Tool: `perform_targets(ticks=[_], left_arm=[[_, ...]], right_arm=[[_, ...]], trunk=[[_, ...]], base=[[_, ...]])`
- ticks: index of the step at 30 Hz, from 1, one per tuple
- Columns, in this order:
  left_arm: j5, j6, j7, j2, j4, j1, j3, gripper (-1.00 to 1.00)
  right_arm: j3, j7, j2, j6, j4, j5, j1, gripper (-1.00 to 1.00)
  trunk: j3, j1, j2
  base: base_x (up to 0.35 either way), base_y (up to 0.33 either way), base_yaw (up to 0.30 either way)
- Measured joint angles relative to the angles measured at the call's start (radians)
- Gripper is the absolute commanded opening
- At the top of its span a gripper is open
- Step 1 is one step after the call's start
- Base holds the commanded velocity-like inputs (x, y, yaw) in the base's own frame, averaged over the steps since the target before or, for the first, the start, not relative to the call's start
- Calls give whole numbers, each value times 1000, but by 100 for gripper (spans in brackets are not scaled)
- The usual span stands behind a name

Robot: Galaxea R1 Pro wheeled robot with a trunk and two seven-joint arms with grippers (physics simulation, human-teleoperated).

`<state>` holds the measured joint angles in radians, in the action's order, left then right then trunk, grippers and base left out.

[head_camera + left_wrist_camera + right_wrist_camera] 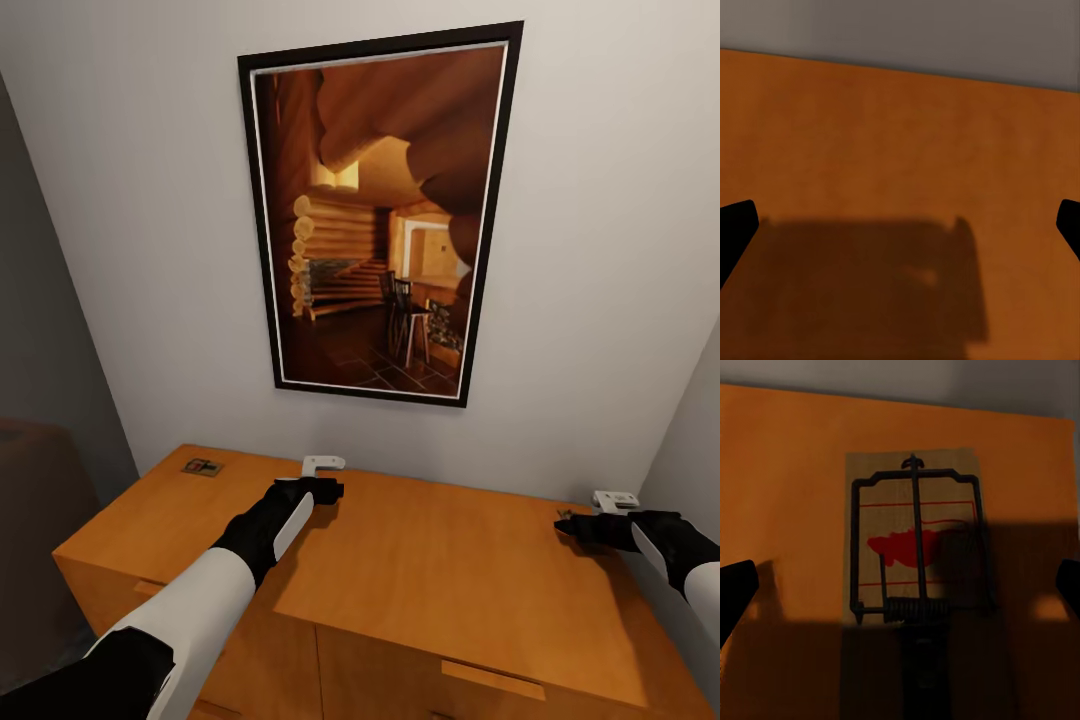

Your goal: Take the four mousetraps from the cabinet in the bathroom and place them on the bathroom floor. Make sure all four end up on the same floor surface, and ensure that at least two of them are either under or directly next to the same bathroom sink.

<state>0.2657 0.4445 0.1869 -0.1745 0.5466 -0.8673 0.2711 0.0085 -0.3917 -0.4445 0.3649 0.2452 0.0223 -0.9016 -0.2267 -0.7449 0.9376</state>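
Low orange-brown wooden cabinet [440, 560] standing against grey wall under black-framed log-cabin picture [380, 215]. Small flat wooden mousetrap [202, 466] lying on cabinet top, far left corner. Second mousetrap [913, 540] lying flat beneath right gripper [575, 524], fingers spread apart. Left gripper [325, 478] hovering over bare top, fingers apart, gripping nothing.

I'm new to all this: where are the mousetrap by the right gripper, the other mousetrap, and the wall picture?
mousetrap [913, 536], right wrist view, red patch.
far mousetrap [202, 466], head view, board middle.
picture [380, 220], head view, middle.
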Motion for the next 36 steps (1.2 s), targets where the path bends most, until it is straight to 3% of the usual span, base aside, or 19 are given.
perform_targets(ticks=[20,26,36], left_arm=[[0,0,-2,0,0,0,0,100],[3,0,0,0,0,0,0,100],[2,1,-1,0,0,0,0,100]], right_arm=[[0,-1,0,0,0,0,0,100],[-1,-1,0,-1,13,-3,-1,100],[-2,0,0,-1,13,-2,-1,100]], trunk=[[0,0,0],[-19,-23,42],[-19,-23,43]], base=[[0,0,0],[0,0,0],[0,0,0]])
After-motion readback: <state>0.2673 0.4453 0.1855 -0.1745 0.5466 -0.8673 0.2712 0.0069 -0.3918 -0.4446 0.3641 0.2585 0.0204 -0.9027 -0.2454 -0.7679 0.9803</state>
